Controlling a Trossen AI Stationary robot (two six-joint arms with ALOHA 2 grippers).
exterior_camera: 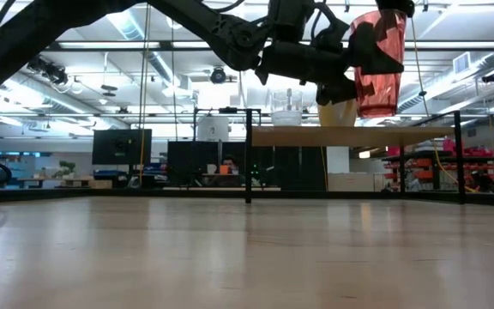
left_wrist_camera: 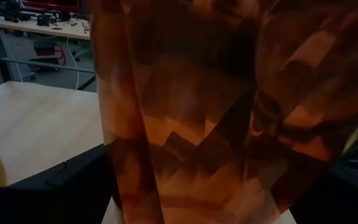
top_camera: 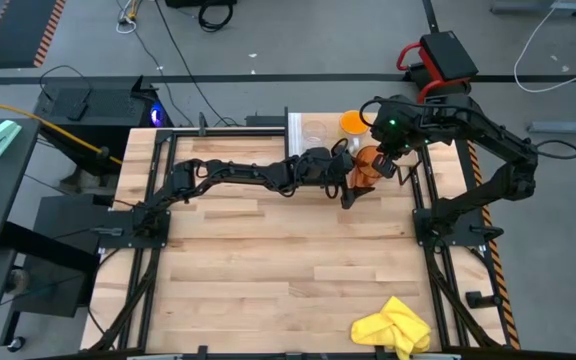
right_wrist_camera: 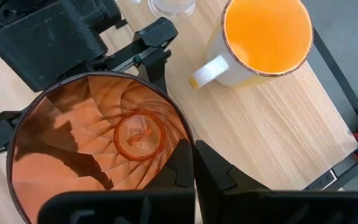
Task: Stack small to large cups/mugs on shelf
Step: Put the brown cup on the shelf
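Glass cup and orange mug stand side by side on the shelf, unstacked; tumbler hangs above the shelf edge, rim pinched in the closed right pincer, left pincer spread wide around it; setting it down beside the mug remains.

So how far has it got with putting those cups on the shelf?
Roughly two thirds. Done: the small clear glass cup and the orange mug already stand side by side on the shelf. In hand: the amber tumbler hangs upright in the air beside the mug, the right gripper pinching its rim while the left gripper has its jaws wide around its side. Left: setting it down beside the mug.
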